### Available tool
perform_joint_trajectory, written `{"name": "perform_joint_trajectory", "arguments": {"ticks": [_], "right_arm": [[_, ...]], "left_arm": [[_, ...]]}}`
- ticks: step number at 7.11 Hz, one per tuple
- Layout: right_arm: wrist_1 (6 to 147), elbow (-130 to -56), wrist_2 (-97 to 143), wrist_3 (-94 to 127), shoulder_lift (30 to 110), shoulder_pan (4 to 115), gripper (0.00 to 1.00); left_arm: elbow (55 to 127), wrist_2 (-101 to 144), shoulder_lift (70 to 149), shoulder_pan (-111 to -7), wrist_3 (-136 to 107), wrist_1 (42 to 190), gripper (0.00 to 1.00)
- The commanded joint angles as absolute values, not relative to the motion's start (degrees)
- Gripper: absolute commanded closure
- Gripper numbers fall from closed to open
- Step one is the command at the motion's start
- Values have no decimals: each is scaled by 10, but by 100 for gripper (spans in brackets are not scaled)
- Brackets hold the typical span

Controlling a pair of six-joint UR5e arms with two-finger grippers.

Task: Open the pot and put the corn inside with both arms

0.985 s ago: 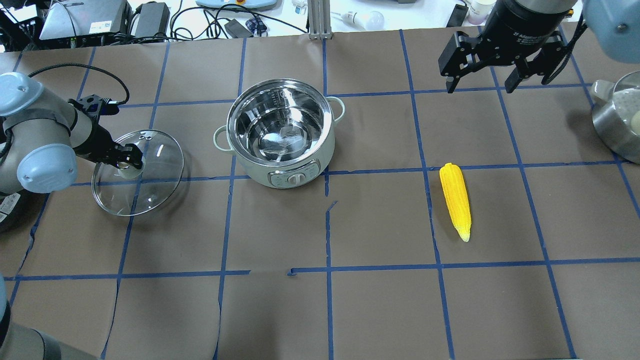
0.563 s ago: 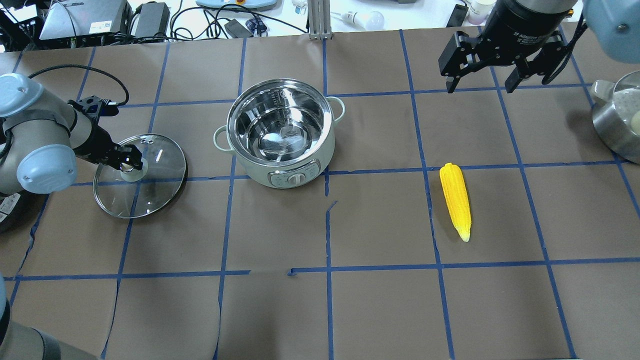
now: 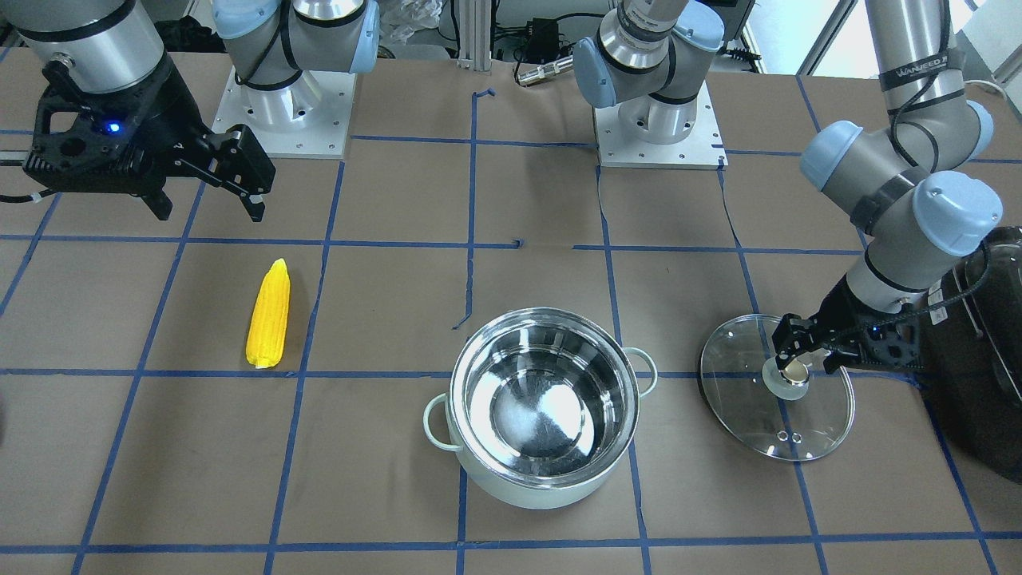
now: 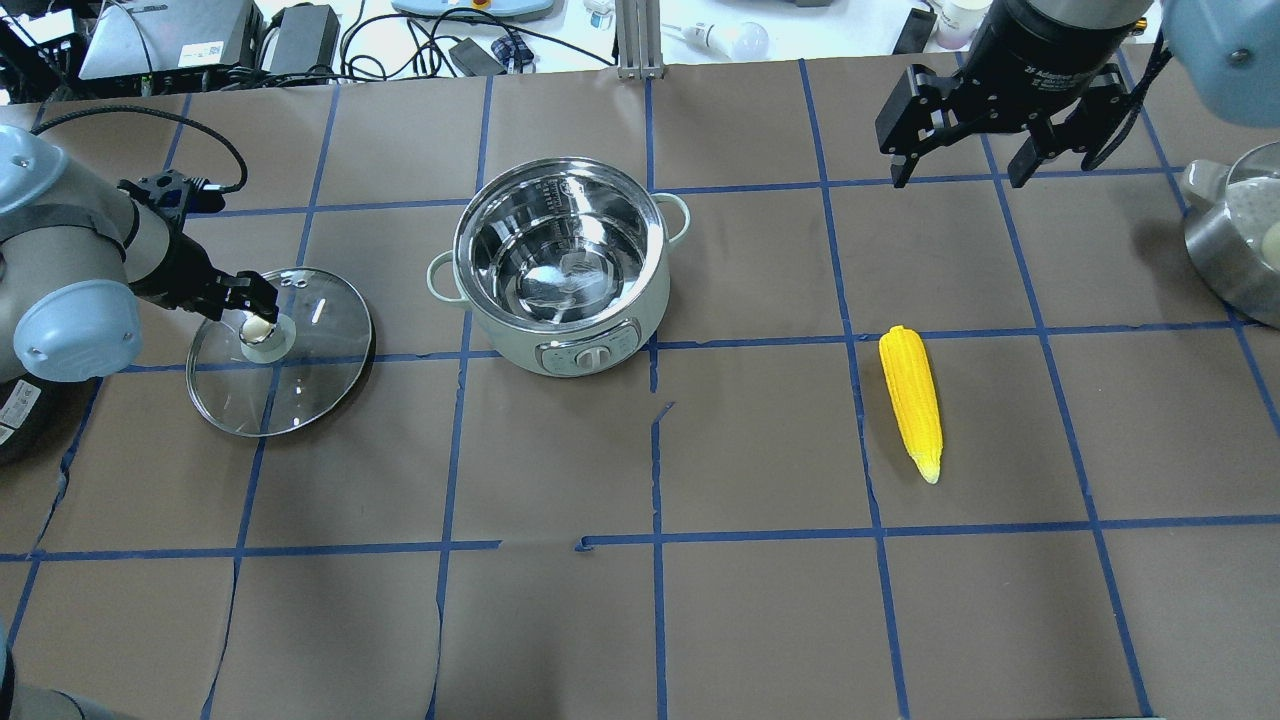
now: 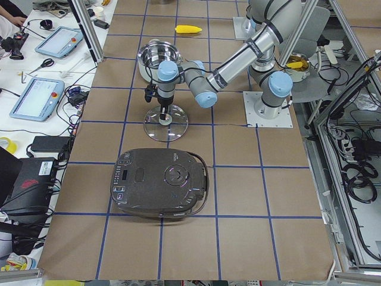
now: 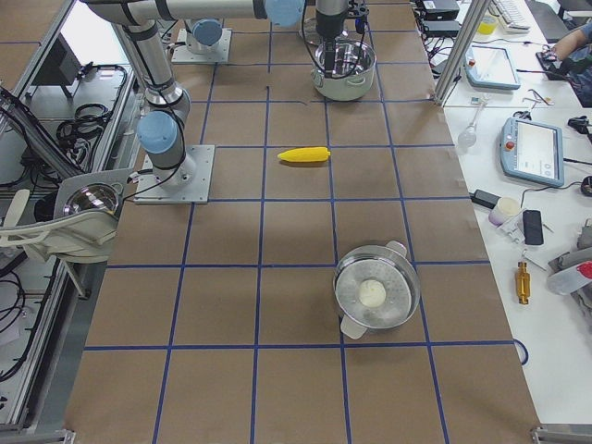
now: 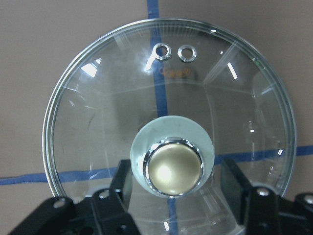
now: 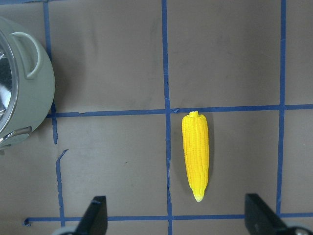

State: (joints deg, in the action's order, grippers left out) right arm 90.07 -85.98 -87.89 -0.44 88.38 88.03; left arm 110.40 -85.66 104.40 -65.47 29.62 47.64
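The corn (image 4: 910,400) lies toward the right edge of the surface (image 4: 760,620), its long axis running far edge to robot's edge, tip robotward. Above it hangs the right pincer (image 4: 958,178), spread and empty, opening across the corn's width. The pot (image 4: 510,342), mid-surface, stands lidless and empty. The left pincer (image 4: 255,305) sits parted about the knob of the lid (image 4: 300,390), leftward.

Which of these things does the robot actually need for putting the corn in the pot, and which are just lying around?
Part of the job:
- pot, already open
- glass lid, lying on the table
- corn
- left gripper, at the lid's knob
- right gripper

Just lying about:
- black appliance
- steel pan with something white inside
- tablet on the side bench
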Motion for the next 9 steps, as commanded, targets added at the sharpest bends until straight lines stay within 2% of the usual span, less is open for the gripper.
{"name": "perform_joint_trajectory", "arguments": {"ticks": [1,3,4,8,9], "right_arm": [[908,-880,-880,-4,880,881,0],[923,-923,-879,-5,875,881,0],[968,-959,-890,-7,861,881,0],[1090,-1105,-945,-104,865,861,0],[1166,-1160,-944,-112,865,839,0]], "left_arm": [[1074,-859,982,-695,281,558,19],[961,-861,941,-761,154,753,19],[928,-872,930,-800,76,800,19],[929,-882,854,-938,-14,802,10],[943,-882,864,-946,-28,795,10]]}}
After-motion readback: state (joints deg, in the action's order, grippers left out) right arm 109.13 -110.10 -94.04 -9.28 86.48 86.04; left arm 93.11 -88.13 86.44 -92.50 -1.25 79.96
